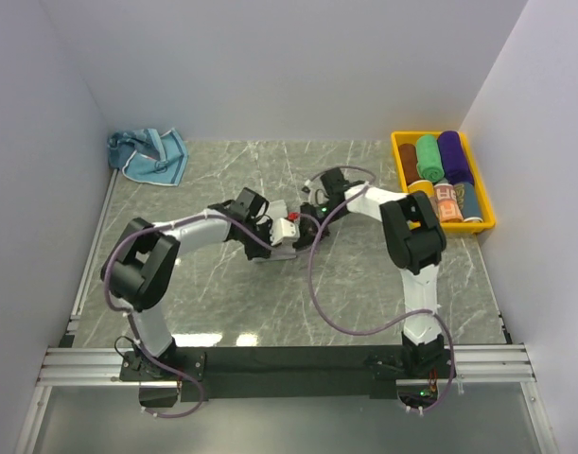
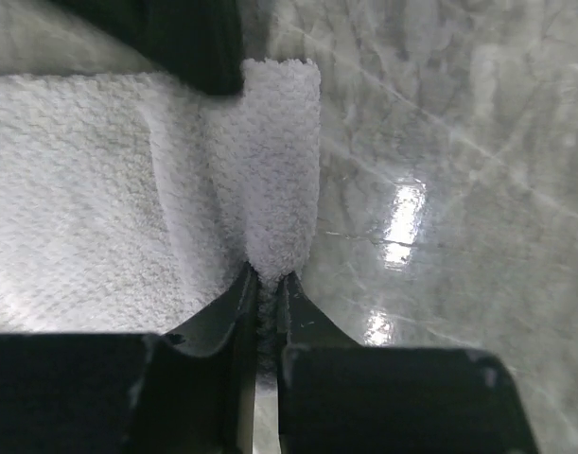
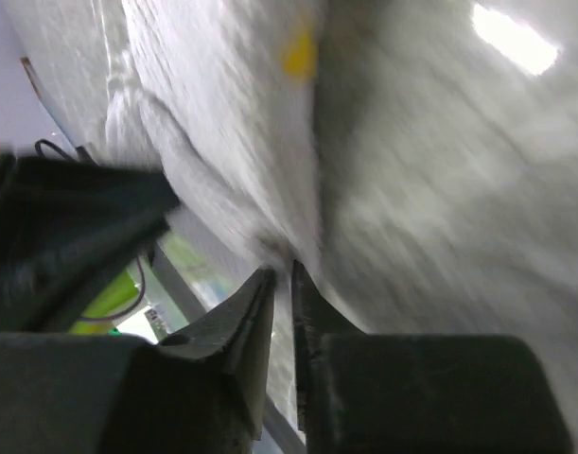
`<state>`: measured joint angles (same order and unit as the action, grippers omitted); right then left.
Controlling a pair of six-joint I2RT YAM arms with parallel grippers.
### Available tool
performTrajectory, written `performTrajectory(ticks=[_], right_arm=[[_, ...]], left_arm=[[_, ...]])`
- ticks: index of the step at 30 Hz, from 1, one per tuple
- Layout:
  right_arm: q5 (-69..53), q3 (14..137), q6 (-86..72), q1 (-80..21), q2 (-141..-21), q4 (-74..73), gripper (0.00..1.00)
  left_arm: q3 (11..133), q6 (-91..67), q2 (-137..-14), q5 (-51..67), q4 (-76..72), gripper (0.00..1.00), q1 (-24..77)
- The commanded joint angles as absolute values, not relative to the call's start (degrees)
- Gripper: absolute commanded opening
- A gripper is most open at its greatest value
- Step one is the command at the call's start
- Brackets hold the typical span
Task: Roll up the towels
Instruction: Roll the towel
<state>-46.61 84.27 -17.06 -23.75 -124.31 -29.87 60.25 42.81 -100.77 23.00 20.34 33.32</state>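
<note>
The left hand [image 2: 269,276] is shut tight. It pinches the rolled-up edge of the white towel [image 2: 99,218]. The right hand [image 3: 281,272] is nearly shut too, with the edge of the same towel between its tips. That picture is blurry, so I cannot tell how much cloth it has. The towel lies on the counter [image 2: 459,142], in the middle, between the two arms.

What could go wrong? Each hand seems to grab only a little bit of cloth. If one hand pulls harder or rolls faster than the other, the roll could go crooked, like a cone. The soft cloth could also slip out of a pinch, and the roll would flop open. The hands are close together, so they could bump.

The left wrist view shows a small fat roll and the flat part beside it. The top view cannot show that, because the arms hide most of the towel. Only the top view shows the far things. A blue towel [image 1: 148,156] lies crumpled in the back left corner, not yet rolled. A yellow bin [image 1: 398,156] at the back right has rolled towels [image 1: 429,156] inside.
</note>
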Motion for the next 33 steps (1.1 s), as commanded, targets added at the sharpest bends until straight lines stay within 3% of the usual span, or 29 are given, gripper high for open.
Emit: performTrajectory(ticks=[1,6,13,16,21,27,33], right_arm=[[-48.6,80.2,-12.9,-17.9,-115.8,-27.3,0.22],[-48.0,70.7,-4.1,-11.5,-102.9,-24.0,0.34],[-45.7,56.1,13.2,-9.6,-83.6,-25.2,0.34],[-44.3,51.3,19.6,-11.1,-76.7,-25.8,0.34],[-38.9,46.1,25.7,-21.8,-69.4,-23.5,0.38],[-29.1,45.8,28.1,-36.9,-70.3,-14.6,0.53],[-22.3,49.0,35.5,-45.6,-79.4,-9.0,0.54]], left_arm=[[65.6,43.9,-105.9,33.4,37.0,0.01,30.5],[76.8,45.1,-114.8,43.4,51.2,0.01,26.5],[90.1,48.3,-126.1,48.6,67.8,0.01,23.9],[90.4,49.0,-128.6,50.4,70.4,0.01,23.6],[88.4,46.2,-130.7,51.4,71.0,0.01,23.6],[88.2,42.3,-132.5,52.3,70.7,0.03,23.6],[89.6,42.8,-135.3,53.1,72.4,0.04,23.6]])
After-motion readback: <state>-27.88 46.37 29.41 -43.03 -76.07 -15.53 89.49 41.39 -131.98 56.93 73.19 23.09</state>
